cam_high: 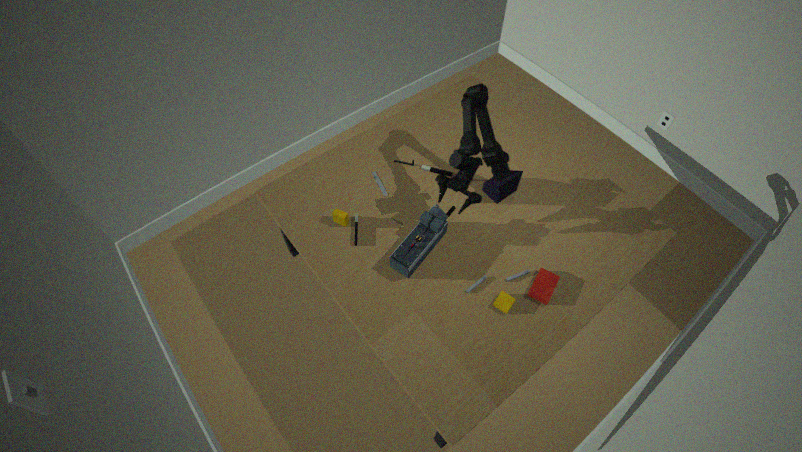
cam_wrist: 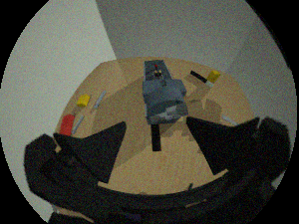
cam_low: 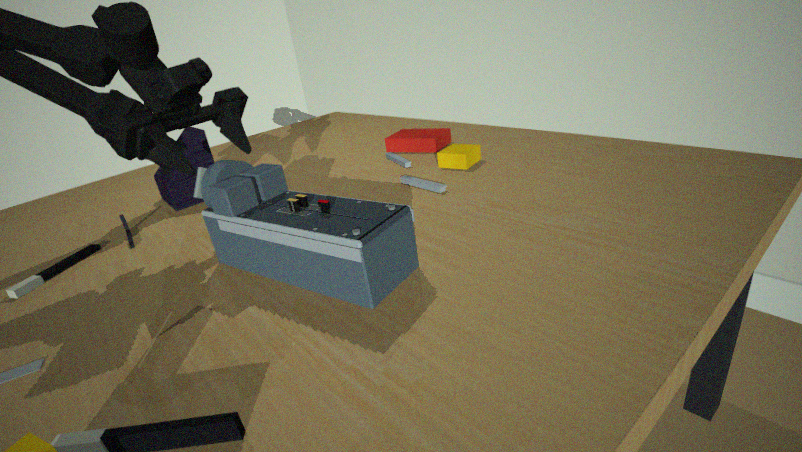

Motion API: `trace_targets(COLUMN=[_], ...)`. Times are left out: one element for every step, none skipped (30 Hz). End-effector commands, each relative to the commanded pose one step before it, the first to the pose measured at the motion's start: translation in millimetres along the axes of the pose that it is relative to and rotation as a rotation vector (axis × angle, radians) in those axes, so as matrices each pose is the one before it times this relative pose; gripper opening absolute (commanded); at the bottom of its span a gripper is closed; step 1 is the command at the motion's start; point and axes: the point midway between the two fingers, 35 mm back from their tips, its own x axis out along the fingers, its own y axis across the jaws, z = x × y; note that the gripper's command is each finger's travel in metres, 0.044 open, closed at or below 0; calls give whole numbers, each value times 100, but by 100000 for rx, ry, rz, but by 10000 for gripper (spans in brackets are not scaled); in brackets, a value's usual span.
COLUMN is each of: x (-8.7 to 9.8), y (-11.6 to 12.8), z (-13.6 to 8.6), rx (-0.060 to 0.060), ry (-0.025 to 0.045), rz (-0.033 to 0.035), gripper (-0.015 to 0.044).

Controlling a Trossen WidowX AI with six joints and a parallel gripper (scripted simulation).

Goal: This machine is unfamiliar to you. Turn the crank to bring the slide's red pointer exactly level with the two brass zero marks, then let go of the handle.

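The blue-grey machine (cam_high: 408, 262) (cam_low: 292, 252) (cam_wrist: 166, 90) stands on the table. Its red pointer (cam_high: 412, 245) (cam_low: 323, 202) (cam_wrist: 155, 66) is on the dark top, clearly off the two brass zero marks (cam_high: 419, 238) (cam_low: 297, 199) (cam_wrist: 157, 73), on the side away from the crank end. The black crank handle (cam_high: 450, 211) (cam_wrist: 155, 137) sticks out from the crank end; the exterior view does not show it. My gripper (cam_high: 449, 207) (cam_low: 220, 161) (cam_wrist: 156, 121) is wide open and empty at that end. In the wrist view the handle appears between the fingers, not touched.
A red block (cam_high: 543, 286) (cam_low: 418, 140) (cam_wrist: 67, 124) and a yellow block (cam_high: 503, 302) (cam_low: 458, 156) (cam_wrist: 83, 101) lie to one side with two grey bars. Another yellow block (cam_high: 340, 217) (cam_wrist: 213, 76), a black-and-white stick (cam_high: 355, 231) (cam_low: 174, 435) and a grey bar (cam_high: 379, 183) lie on the other side.
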Motion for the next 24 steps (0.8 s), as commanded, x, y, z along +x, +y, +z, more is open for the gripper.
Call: trace_targets(x=[487, 135, 133, 132, 130, 129, 128, 126, 128, 127, 126, 124, 122, 121, 119, 117, 116, 114, 117, 116, 114, 112, 110, 108], y=[142, 8, 7, 7, 6, 5, 5, 4, 4, 3, 3, 2, 2, 1, 1, 0, 0, -1, -1, -2, -2, -3, -3, -4], z=[-529, -94, -95, -96, -97, -98, -99, -100, -104, -105, -106, -107, -108, -109, -110, -111, -112, -112, -118, -120, -121, -122, -122, -123], rx=[-629, 6, 6, 5, 4, 4, 3, 3, 2, 1, 1, 0, -1, -1, -2, -3, -3, -4, -5, -6, -7, -7, -8, -9], ry=[379, 20, 19, 18, 17, 16, 14, 13, 13, 11, 10, 9, 8, 7, 6, 5, 4, 3, 2, 1, -1, -2, -3, -4], rz=[359, 17, 16, 15, 14, 12, 11, 10, 9, 8, 6, 5, 3, 2, 1, -1, -2, -3, -5, -7, -8, -10, -11, -13], gripper=[440, 440, 440, 440, 440, 440, 440, 440, 440, 440, 440, 440, 440, 440, 440, 440, 440, 440, 440, 440, 440, 440, 440, 440])
